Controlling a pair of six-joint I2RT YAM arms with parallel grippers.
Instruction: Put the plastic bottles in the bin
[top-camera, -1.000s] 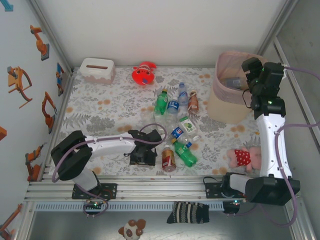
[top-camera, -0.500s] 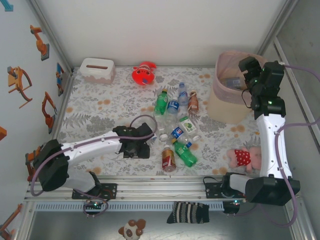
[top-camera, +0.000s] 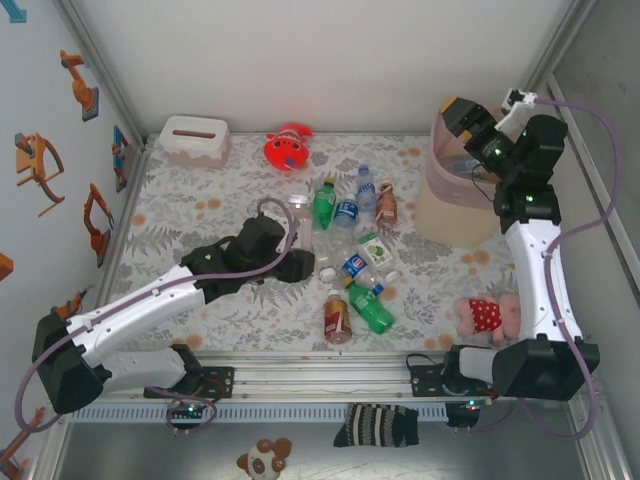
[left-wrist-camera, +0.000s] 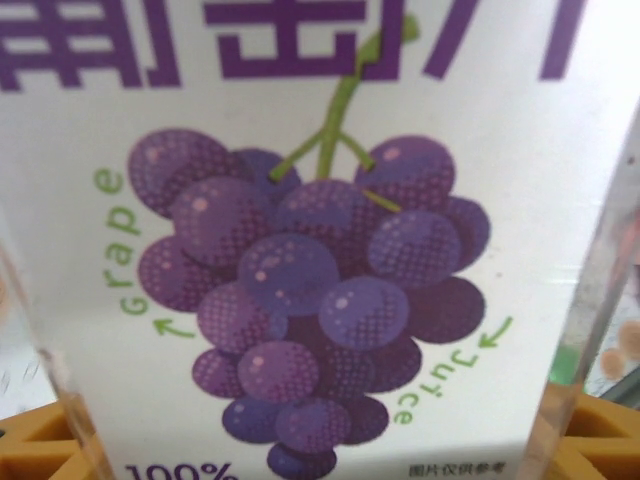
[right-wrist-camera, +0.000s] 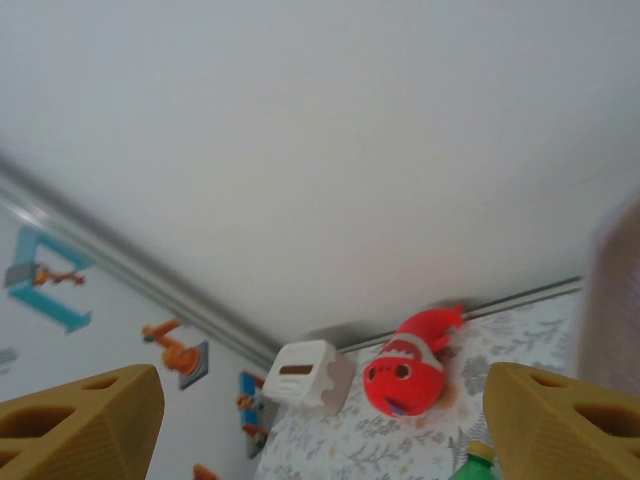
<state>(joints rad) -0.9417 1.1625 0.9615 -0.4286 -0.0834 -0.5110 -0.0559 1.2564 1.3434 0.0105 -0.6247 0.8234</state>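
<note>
Left wrist: L gripper (left-wrist-camera: 320, 440) clamps grape-label bottle (left-wrist-camera: 320, 250); top external: R gripper (top-camera: 485, 108) (jaws apart) over bin (top-camera: 440, 205).

Grape juice bottle (left-wrist-camera: 320, 250) between the ochre-yellow fingertips (left-wrist-camera: 40, 445) of the left gripper (left-wrist-camera: 320, 455): white label, purple grape cluster, green stem, green lettering, purple characters. Ahead of the right gripper (right-wrist-camera: 320, 420): red plush toy (right-wrist-camera: 405, 372) with white patches, white tissue box (right-wrist-camera: 305, 375), grey-leaf-patterned table cover (right-wrist-camera: 350, 440).
</note>
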